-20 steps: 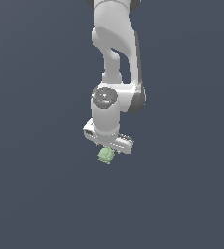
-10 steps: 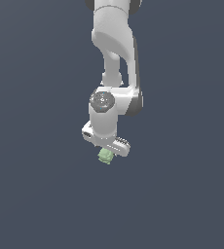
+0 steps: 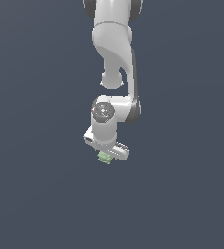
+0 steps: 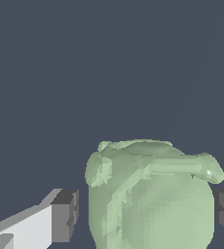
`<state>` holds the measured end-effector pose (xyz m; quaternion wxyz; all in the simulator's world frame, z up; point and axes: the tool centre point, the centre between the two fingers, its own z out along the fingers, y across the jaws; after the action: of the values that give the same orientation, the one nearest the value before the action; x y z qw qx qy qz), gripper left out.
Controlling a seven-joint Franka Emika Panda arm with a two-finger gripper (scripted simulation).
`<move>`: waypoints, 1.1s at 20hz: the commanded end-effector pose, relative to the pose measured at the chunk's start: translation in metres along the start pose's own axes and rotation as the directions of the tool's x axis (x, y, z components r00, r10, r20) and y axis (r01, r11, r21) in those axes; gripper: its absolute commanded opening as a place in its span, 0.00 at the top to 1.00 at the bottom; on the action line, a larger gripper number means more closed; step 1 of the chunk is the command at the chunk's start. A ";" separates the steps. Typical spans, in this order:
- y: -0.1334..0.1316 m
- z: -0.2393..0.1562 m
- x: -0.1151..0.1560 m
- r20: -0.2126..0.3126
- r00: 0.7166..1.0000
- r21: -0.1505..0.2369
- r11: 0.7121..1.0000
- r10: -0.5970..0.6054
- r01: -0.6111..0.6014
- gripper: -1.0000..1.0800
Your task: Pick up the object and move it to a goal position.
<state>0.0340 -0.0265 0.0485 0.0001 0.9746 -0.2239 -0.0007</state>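
Note:
The object [image 3: 104, 157] is a small pale green lumpy thing with little knobs, just under the white gripper [image 3: 105, 155] in the exterior view. In the wrist view the object [image 4: 153, 194] fills the space between the two dark fingertips [image 4: 65, 216]. A narrow gap shows between the object and the left fingertip only. The gripper [image 4: 145, 214] is open, with one finger on either side of the object. The lower part of the object is cut off by the wrist view's edge. No goal marker shows in either view.
The white arm [image 3: 116, 53] reaches down from the top of the exterior view. Plain dark grey-blue ground [image 3: 36, 194] lies all around, with no other objects in view.
The hand has come down closer over the object and turned slightly. The object has stayed in about the same place in the exterior view.

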 end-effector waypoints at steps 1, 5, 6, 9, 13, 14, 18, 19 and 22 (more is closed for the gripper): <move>0.000 0.007 0.001 -0.001 1.000 0.001 1.000 0.000 0.000 0.04; -0.001 0.008 0.001 -0.001 1.000 0.001 1.000 0.000 0.000 1.00; -0.001 0.008 0.001 -0.001 1.000 0.001 1.000 0.000 0.000 1.00; -0.001 0.008 0.001 -0.001 1.000 0.001 1.000 0.000 0.000 1.00; -0.001 0.008 0.001 -0.001 1.000 0.001 1.000 0.000 0.000 1.00; -0.001 0.008 0.001 -0.001 1.000 0.001 1.000 0.000 0.000 1.00; 0.000 0.006 0.001 -0.001 1.000 0.001 1.000 0.000 0.000 1.00; 0.000 0.004 0.001 -0.001 1.000 0.001 1.000 0.000 0.000 1.00; 0.002 -0.005 0.000 -0.001 1.000 0.001 1.000 0.000 0.000 1.00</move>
<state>0.0338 -0.0273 0.0487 0.0001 0.9746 -0.2241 -0.0007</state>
